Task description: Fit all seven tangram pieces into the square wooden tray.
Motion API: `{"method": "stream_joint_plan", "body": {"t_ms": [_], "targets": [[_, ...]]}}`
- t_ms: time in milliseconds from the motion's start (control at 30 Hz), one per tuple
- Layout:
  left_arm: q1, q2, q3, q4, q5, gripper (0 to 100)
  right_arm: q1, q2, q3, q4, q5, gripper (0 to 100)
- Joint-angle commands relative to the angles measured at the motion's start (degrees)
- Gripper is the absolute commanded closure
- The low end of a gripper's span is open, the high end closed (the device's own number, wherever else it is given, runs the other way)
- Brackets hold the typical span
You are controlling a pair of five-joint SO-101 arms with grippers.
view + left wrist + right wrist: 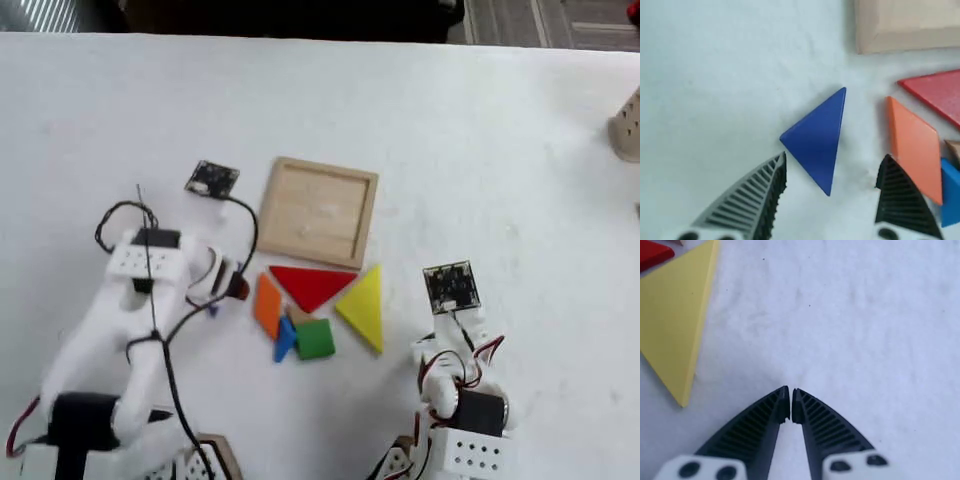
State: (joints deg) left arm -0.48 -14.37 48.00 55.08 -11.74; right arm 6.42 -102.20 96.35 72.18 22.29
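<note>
The square wooden tray lies empty at mid-table; its corner shows in the left wrist view. Just in front of it sit a red triangle, orange parallelogram, yellow triangle, green square, light blue piece and small brown piece. A dark blue triangle lies flat left of the orange piece. My left gripper hangs open just above it, one finger on each side. My right gripper is shut on nothing, right of the yellow triangle.
A beige perforated object stands at the table's right edge. A wooden block sits by the left arm's base. The white table stretches bare to the back and right. Cables loop over the left arm.
</note>
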Motion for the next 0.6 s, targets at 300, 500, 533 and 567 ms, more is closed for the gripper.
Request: {"method": "stream_joint_plan", "body": {"t_ms": [300,500,533,567], "targets": [[-4.70,14.46,-13.89,-2.02,-4.31,71,0.57,-0.57,0.53,0.13,0.79,98.1],[-4.44,15.60,-13.89,-1.93,-6.15,72,0.57,-0.57,0.53,0.13,0.79,98.1],[-4.35,15.69,-13.80,-1.93,-6.15,72,0.57,-0.57,0.53,0.13,0.79,98.1],[-4.35,15.69,-13.71,-1.85,-6.07,72,0.57,-0.57,0.53,0.13,0.79,98.1]]}}
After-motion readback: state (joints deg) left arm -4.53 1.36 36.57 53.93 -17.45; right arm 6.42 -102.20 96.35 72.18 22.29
